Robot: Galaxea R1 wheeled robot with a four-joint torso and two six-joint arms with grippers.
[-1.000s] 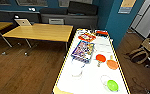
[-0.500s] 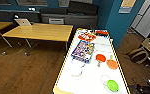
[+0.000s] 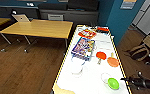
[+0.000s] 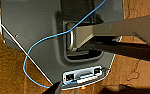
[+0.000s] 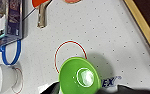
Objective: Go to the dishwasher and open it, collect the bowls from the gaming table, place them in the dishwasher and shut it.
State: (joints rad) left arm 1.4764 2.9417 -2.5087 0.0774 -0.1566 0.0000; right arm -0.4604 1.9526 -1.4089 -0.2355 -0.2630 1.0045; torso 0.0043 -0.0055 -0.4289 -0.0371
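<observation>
The gaming table [image 3: 66,65] has a glossy white top with yellow edging and runs away from me in the head view. A green bowl [image 3: 113,83] sits near its right front corner, and a red paddle [image 3: 113,61] lies farther back by the right edge. My right arm comes in from the right, with its gripper [image 3: 123,79] just beside the green bowl. In the right wrist view the green bowl [image 5: 79,76] rests on the white top between the dark fingers [image 5: 52,88] of the open right gripper [image 5: 87,91]. My left gripper [image 4: 89,90] hangs open over the robot's grey base.
On the table lie a red paddle [image 3: 100,55], a colourful game box [image 3: 83,47], a red box [image 3: 87,33] and a white cup [image 3: 76,68]. A wooden table [image 3: 41,28] stands to the left. Bags [image 3: 141,51] lie on the floor at the right.
</observation>
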